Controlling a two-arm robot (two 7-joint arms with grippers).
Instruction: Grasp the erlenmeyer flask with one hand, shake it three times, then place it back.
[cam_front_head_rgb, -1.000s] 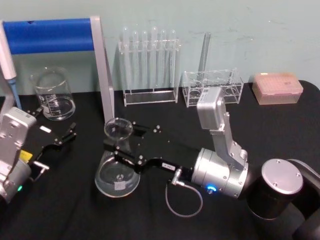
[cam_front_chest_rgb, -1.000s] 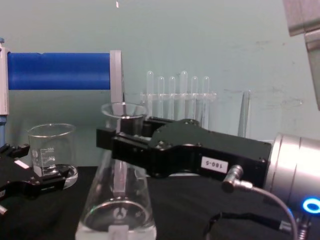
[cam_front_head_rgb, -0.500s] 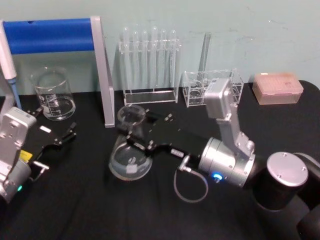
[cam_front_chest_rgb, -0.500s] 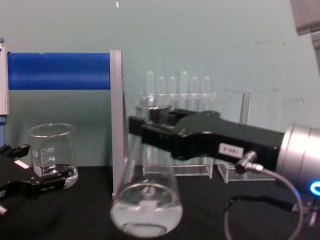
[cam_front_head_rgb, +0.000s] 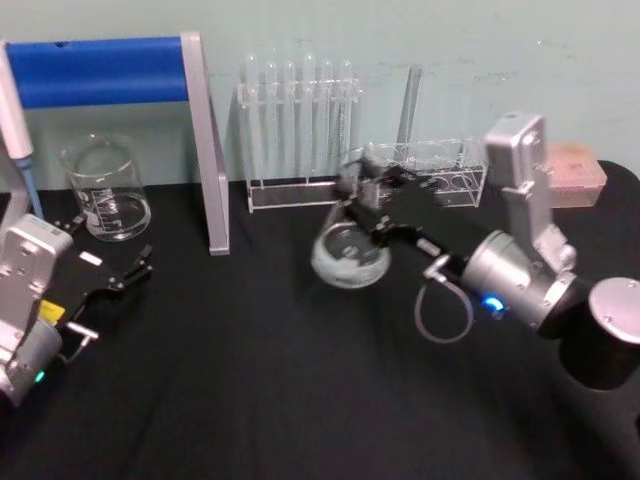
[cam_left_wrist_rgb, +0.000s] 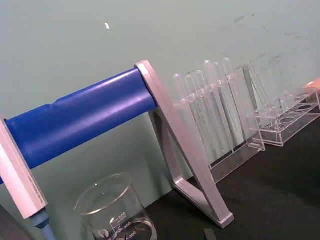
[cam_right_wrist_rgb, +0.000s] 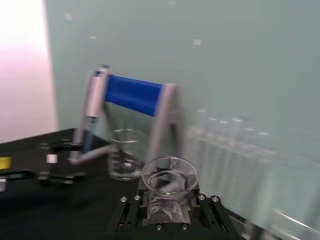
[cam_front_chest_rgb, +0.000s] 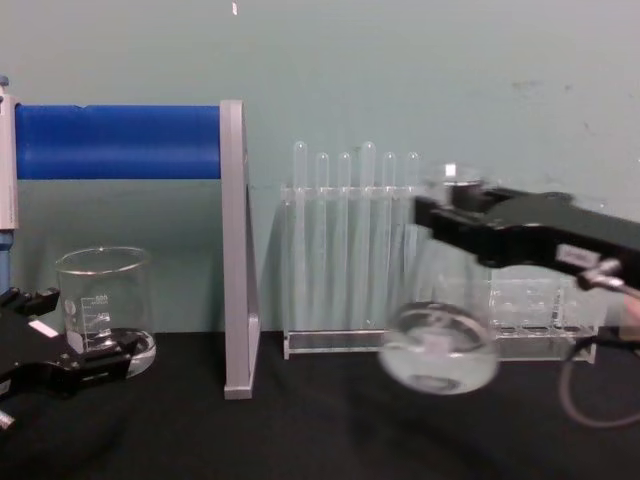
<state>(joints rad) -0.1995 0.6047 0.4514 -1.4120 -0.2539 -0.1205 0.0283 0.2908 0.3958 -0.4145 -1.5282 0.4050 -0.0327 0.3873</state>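
Head view showed the right gripper (cam_front_head_rgb: 362, 198), its fingers clamped on the neck of the erlenmeyer flask (cam_front_head_rgb: 348, 258), holding it tilted above the tabletop (cam_front_head_rgb: 250, 380) near the test-tube rack (cam_front_head_rgb: 300, 190). The left gripper (cam_front_head_rgb: 110, 243) sat at the tabletop's left, fingers apart.

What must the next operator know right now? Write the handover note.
Right pincer: shut on the neck of the clear glass conical erlenmeyer flask, which is held tilted above the black table, in front of the clear test-tube rack.
Left pincer: open, idle low at the table's left, near the cylindrical glass beaker.
Done: flask grasped and lifted.
Left: the shake count cannot be read from this moment. Finish the three shakes, then set the flask upright on the table and release.
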